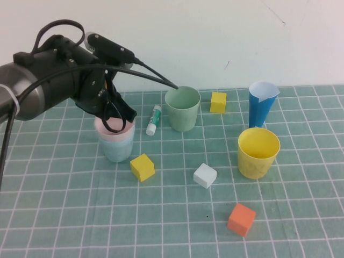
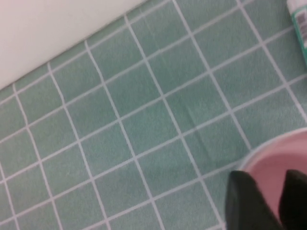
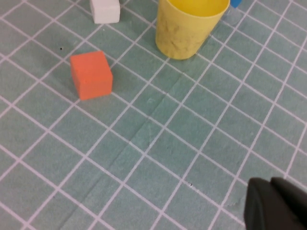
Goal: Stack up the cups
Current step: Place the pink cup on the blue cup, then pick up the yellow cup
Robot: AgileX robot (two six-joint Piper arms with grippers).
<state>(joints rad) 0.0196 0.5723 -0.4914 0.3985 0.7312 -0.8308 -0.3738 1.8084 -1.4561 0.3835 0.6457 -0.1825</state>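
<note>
Nesting the matte pink plastic tumbler (image 1: 114, 128) into the light blue plastic tumbler (image 1: 116, 147), rims aligned for stacking. Left gripper (image 1: 114, 114) at the pink rim, fingers (image 2: 247, 203) narrowly parted, one inside. Pale green tumbler (image 1: 182, 109) and yellow tumbler (image 1: 258, 152) waiting apart. Right gripper (image 3: 278, 203) raised beside the yellow tumbler, closure indeterminate.

Nothing here can be read. The small white and green tube (image 1: 154, 120) lying near the pale green cup (image 1: 182, 108) carries some print, too small to make out.
</note>
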